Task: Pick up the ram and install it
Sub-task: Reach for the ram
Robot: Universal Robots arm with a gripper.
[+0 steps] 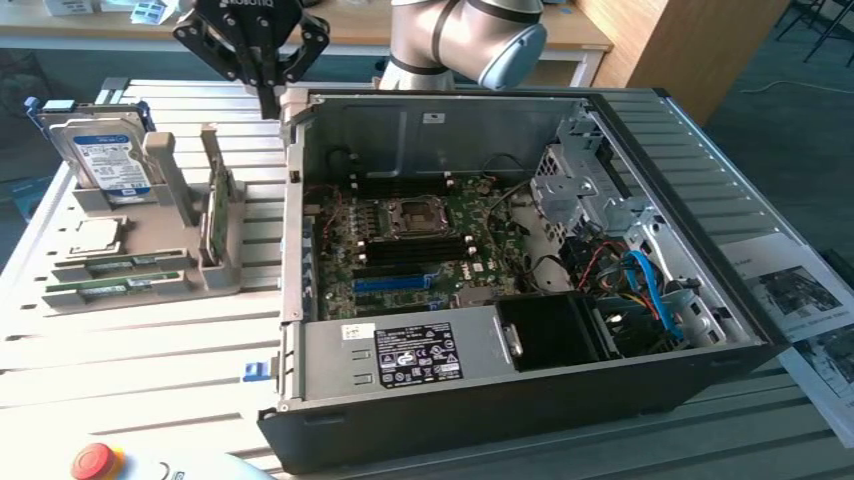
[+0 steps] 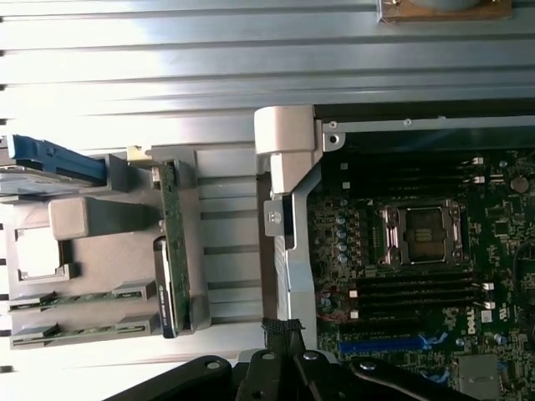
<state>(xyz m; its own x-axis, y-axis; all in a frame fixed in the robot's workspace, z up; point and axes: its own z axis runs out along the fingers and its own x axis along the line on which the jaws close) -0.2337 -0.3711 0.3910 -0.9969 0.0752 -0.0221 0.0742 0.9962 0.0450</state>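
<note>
First, the exterior view: one arm, cut off by the frame's upper edge, carries black fingers that are pressed together and hold nothing. They hang over the corner wall of one open computer case, on the exterior view's left of it. One grey holder sits on the slatted worktop. It holds one hard drive, one processor chip and three green boards. A green card stands on edge in the holder's tall slot, and two ram sticks stand on edge in low slots, half hidden by the slot lips. A red button and some papers are cut by the frame edges. A strip of bare worktop separates the holder from the case wall.

Next, the wrist view: the closed, empty fingers sit just over the case's wall, their linkage cropped. The ram stands upright in the holder, apart from the case, with bare worktop between. One motherboard shows an empty socket; its far part is cut off. The hard drive is only partly seen.
</note>
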